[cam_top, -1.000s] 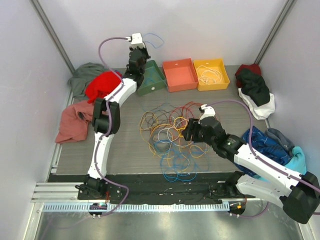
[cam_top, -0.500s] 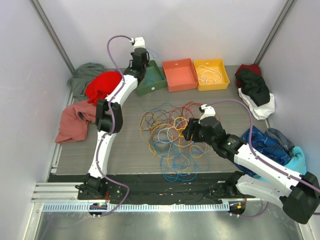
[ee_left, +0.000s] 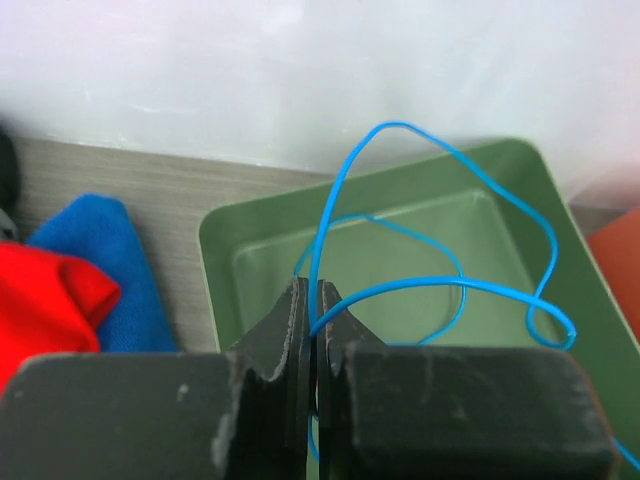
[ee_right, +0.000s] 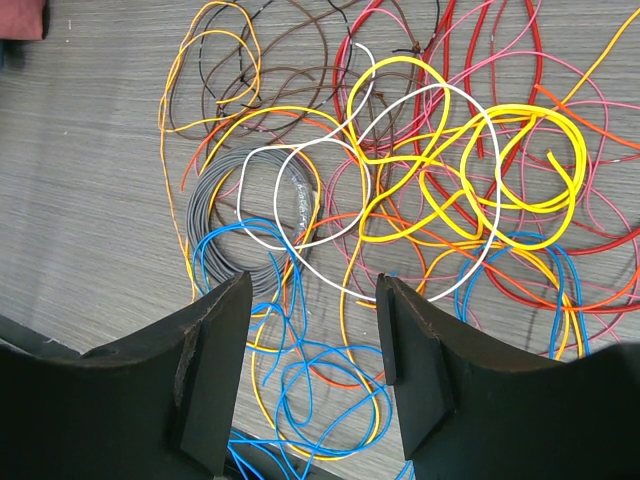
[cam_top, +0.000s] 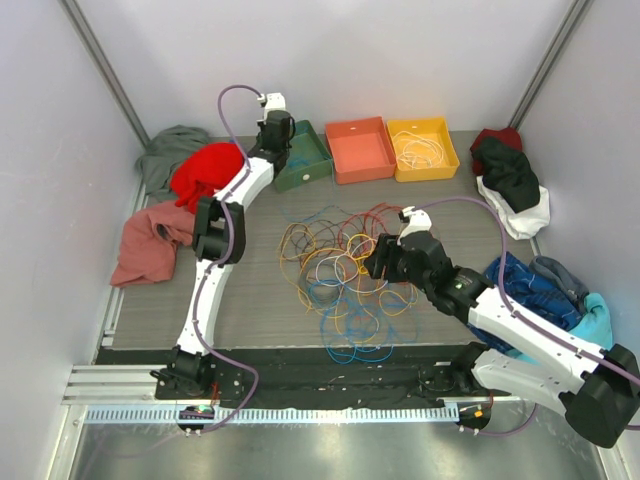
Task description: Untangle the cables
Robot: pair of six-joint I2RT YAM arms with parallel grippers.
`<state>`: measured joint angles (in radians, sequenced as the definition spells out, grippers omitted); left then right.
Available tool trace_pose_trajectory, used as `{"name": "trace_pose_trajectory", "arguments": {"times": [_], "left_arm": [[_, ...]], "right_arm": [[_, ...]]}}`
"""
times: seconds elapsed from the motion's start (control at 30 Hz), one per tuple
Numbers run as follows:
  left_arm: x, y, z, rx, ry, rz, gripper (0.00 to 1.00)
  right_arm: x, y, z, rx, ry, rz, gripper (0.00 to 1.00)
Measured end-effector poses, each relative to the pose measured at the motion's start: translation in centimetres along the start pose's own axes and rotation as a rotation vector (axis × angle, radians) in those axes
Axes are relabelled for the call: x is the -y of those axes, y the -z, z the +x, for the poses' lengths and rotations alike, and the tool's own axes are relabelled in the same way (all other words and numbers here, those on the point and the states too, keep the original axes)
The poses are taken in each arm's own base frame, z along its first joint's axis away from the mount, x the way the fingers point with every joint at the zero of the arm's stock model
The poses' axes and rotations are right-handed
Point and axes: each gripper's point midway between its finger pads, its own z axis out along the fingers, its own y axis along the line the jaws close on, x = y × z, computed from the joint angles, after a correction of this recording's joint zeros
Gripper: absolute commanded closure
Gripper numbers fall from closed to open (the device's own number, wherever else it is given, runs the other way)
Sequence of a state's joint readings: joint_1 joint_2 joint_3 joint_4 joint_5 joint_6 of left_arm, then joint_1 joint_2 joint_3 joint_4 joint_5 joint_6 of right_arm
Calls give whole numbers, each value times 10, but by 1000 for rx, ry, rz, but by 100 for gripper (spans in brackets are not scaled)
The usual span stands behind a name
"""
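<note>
Shut tight, left pincer (ee_left: 312,330) gripping 1 blue cable (ee_left: 440,285), loops hanging over green tray (ee_left: 220,240) beneath. Best lowered well inside its walls before release, to keep every loop from spilling out. Across the surface (ee_right: 90,180), right pincer (ee_right: 310,370) parted and empty, poised just above the remaining cables (ee_right: 400,200), tangled in 1 multicoloured heap.
</note>
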<state>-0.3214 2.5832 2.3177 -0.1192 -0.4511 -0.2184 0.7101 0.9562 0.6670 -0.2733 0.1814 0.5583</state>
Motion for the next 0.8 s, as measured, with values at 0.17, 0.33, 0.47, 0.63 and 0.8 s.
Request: {"name": "trace_pose_trajectory", "arguments": {"times": [0.17,0.33,0.47,0.63,0.8], "left_arm": [[-5,-7,-11,103,-9,-26,100],[-7,-9,-32,183,25,-26,100],[-9,-11,-28,177,37,-18,92],[-8,-14,13,86,14,-9,42],[-3,-9,31,30,-16,1,8]], "right_arm": [[1,-4,1,-12,5,14,40],[3,-14,7,-48,19,37,40],[6,-21,10,-70,30,55,40],[5,-25,9,-77,41,60,40],[4,-24,7,-71,40,57,40]]}}
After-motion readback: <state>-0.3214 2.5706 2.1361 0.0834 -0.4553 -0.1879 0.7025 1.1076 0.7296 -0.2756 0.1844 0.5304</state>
